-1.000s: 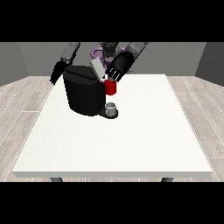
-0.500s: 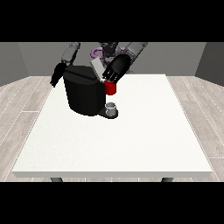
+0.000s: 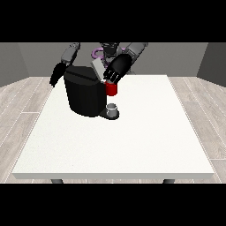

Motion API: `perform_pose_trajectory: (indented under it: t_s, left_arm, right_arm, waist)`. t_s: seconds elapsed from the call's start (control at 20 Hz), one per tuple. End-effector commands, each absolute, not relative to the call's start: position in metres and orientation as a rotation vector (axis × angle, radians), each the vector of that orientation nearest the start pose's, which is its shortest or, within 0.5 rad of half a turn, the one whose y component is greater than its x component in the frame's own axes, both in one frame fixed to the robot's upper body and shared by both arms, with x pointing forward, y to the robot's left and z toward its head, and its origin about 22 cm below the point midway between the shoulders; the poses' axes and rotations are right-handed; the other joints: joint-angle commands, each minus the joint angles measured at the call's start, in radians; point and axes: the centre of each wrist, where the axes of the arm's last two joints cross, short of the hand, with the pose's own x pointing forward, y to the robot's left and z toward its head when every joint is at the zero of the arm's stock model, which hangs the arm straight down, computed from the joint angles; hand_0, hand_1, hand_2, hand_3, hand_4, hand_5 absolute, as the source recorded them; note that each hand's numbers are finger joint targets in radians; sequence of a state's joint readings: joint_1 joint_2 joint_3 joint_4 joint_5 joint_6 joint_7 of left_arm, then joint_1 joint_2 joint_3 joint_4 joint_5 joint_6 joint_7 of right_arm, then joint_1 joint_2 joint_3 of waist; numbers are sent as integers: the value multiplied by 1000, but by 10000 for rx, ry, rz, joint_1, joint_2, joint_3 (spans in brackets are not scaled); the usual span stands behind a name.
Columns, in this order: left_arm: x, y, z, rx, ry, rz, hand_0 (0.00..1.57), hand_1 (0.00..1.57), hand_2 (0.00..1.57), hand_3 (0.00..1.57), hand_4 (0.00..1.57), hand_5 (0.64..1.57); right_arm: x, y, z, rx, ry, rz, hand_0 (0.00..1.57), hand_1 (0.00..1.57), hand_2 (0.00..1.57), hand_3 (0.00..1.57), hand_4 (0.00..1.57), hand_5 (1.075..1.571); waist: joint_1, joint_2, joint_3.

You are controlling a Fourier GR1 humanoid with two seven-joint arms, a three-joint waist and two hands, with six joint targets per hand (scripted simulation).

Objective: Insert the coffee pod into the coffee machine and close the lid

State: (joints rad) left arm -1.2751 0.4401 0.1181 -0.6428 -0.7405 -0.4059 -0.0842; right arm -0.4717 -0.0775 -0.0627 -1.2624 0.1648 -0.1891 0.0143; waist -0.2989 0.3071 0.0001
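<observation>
The black coffee machine [image 3: 84, 95] stands on the white table [image 3: 132, 141] at the back left. Its grey lid [image 3: 96, 69] is tilted up above the top. The hand at the view's right [image 3: 117, 69] hovers over the machine's front top edge, just right of the lid and above a red thing at the machine [image 3: 111, 89]. A small grey thing [image 3: 112, 108] sits on the machine's base below the red thing. The hand at the view's left [image 3: 56, 75] hangs beside the machine's left side with fingers straight, holding nothing.
The robot's torso [image 3: 108, 48] is behind the machine at the table's far edge. White tabletop spreads in front of and to the right of the machine. Wooden floor [image 3: 17, 110] surrounds the table.
The hand at the view's right has sunk slightly towards the machine's top. The hand at the view's left has drifted a little down and left. The lid remains raised.
</observation>
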Motion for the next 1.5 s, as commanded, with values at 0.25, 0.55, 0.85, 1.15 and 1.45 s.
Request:
perform_pose_trajectory:
  t_s: [0.25, 0.55, 0.85, 1.15, 1.45]
  left_arm:
    - [461, 245, 284, 7196, -16612, -10931, 1241, 1241, 1255, 1199, 290, 1571]
    - [462, 248, 267, 8128, -15508, -12036, 1210, 1210, 1220, 1093, 0, 1571]
    - [463, 237, 270, 8404, -15955, -11852, 1096, 1096, 1127, 990, 0, 1571]
    - [462, 239, 279, 7969, -16688, -11381, 1150, 1150, 1145, 953, 0, 1571]
    - [461, 242, 281, 8171, -17326, -11489, 1212, 1212, 1186, 971, 0, 1571]
  right_arm:
    - [348, -207, 56, -2562, -17219, 1133, 0, 0, 0, 0, 0, 1571]
    - [346, -209, 60, -2594, -17315, 1357, 0, 0, 0, 0, 0, 1571]
    - [355, -210, 67, -2563, -17166, 1042, 0, 0, 0, 0, 0, 1571]
    - [348, -219, 52, -2705, -17221, 1006, 0, 0, 0, 0, 61, 1571]
    - [345, -218, 43, -2864, -17146, 1327, 0, 0, 0, 0, 109, 1571]
  waist:
    - [-92, 269, 1]
    - [-252, 184, 2]
    - [-154, 463, 2]
    - [-181, 298, 4]
    - [-74, 391, 4]
